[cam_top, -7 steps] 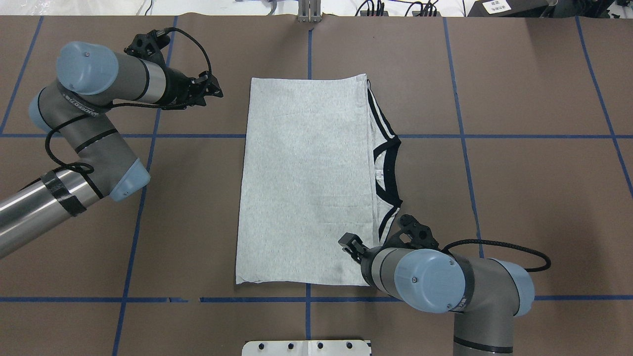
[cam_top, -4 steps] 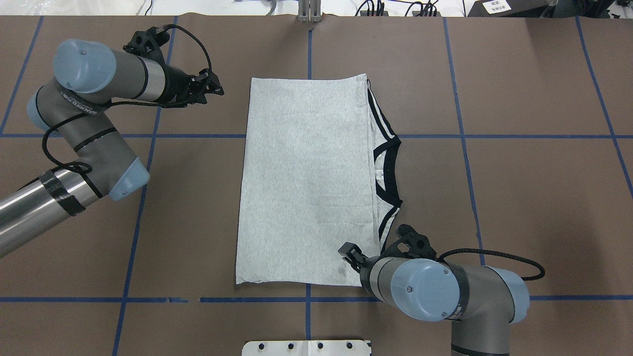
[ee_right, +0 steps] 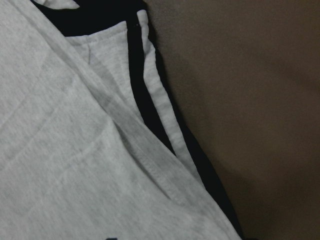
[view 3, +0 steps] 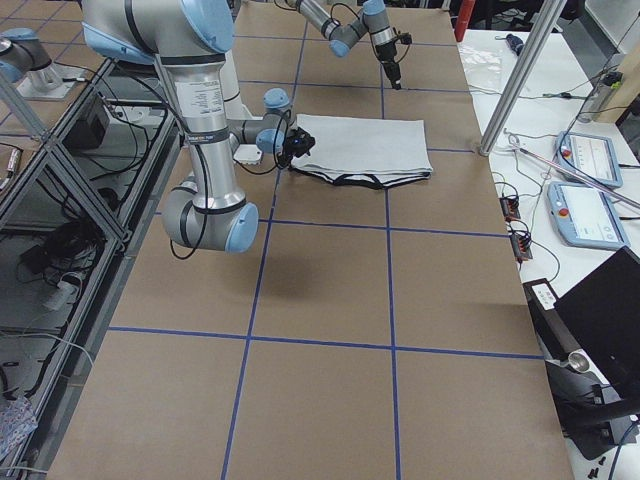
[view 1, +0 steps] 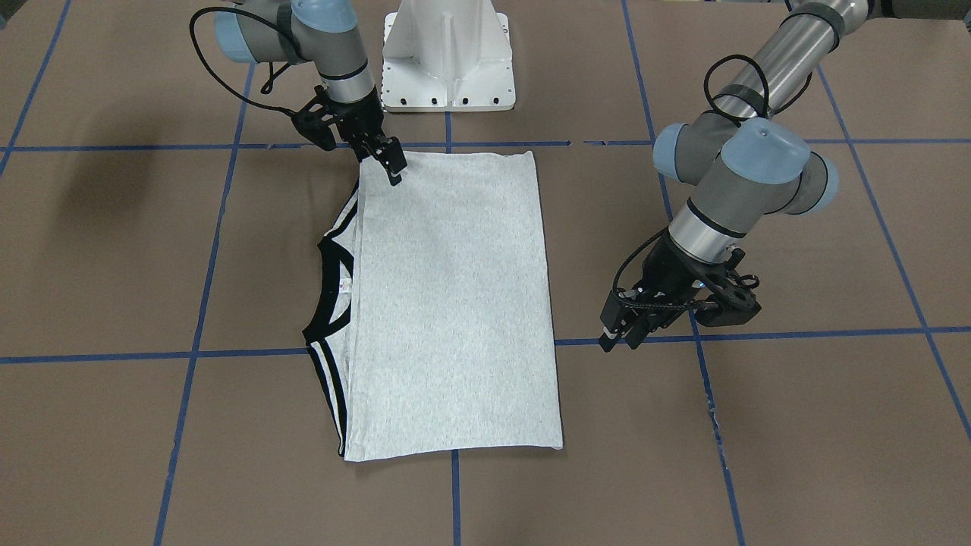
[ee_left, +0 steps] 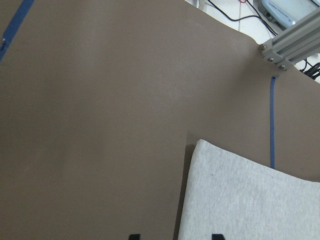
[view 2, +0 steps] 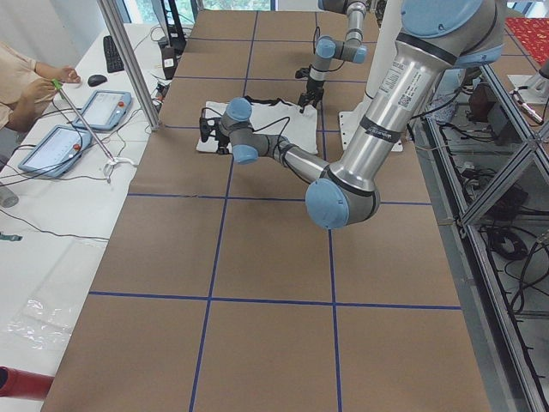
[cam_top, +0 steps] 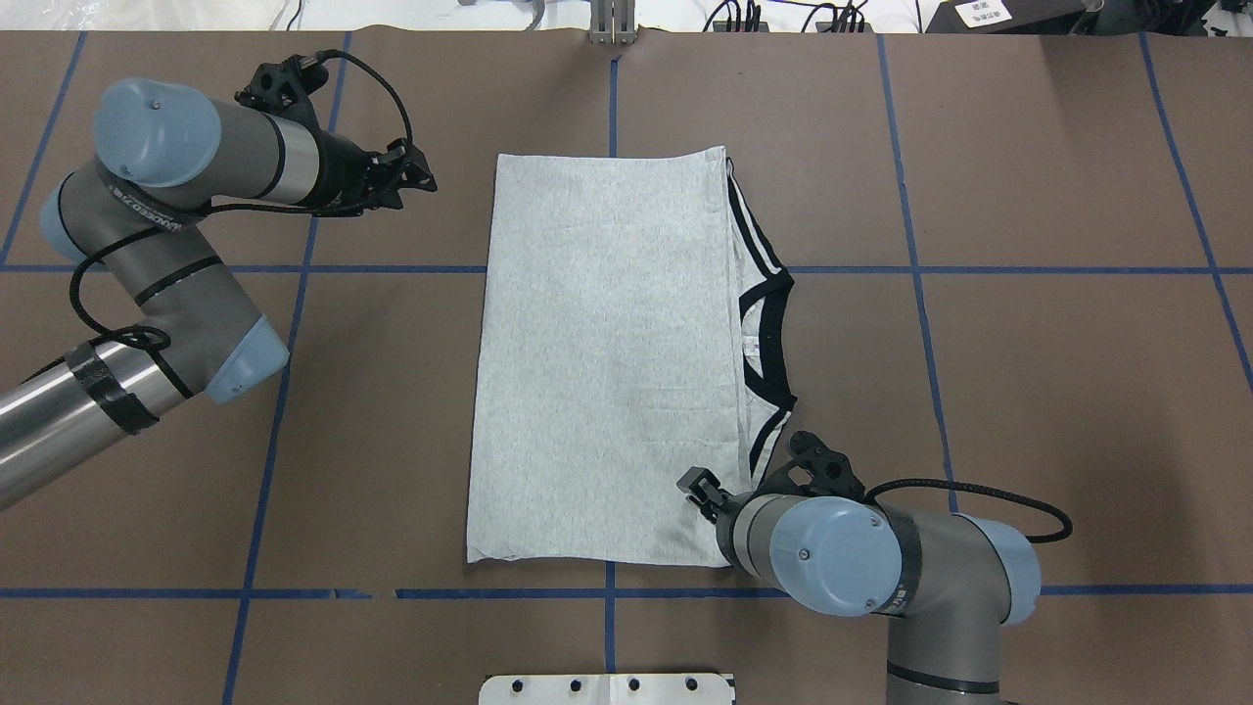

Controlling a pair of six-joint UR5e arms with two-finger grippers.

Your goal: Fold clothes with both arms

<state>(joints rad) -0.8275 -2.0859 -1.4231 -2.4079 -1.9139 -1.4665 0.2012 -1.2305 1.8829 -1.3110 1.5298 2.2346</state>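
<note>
The grey T-shirt [cam_top: 607,352] lies folded into a long flat rectangle on the brown table, print hidden. Its black collar [cam_top: 773,343] and shoulder stripes stick out on the right edge. It also shows in the front view [view 1: 447,303]. My left gripper [cam_top: 423,178] hovers over bare table left of the shirt's far left corner, apart from it; the left wrist view shows its fingertips [ee_left: 132,236] spread and that shirt corner [ee_left: 250,200]. My right gripper [cam_top: 697,483] is just above the shirt's near right corner, open, holding nothing; the right wrist view shows the striped hem [ee_right: 150,125].
The white pedestal base [view 1: 447,61] stands at the robot's edge of the table. An aluminium post [cam_top: 612,24] rises at the far edge. Blue tape lines [cam_top: 920,294] cross the table. An operator [view 2: 26,81] with tablets sits beyond the far edge.
The left arm has drawn back slightly to the left. The right gripper has come down a little over the shirt's near right corner. The shirt has not moved.
</note>
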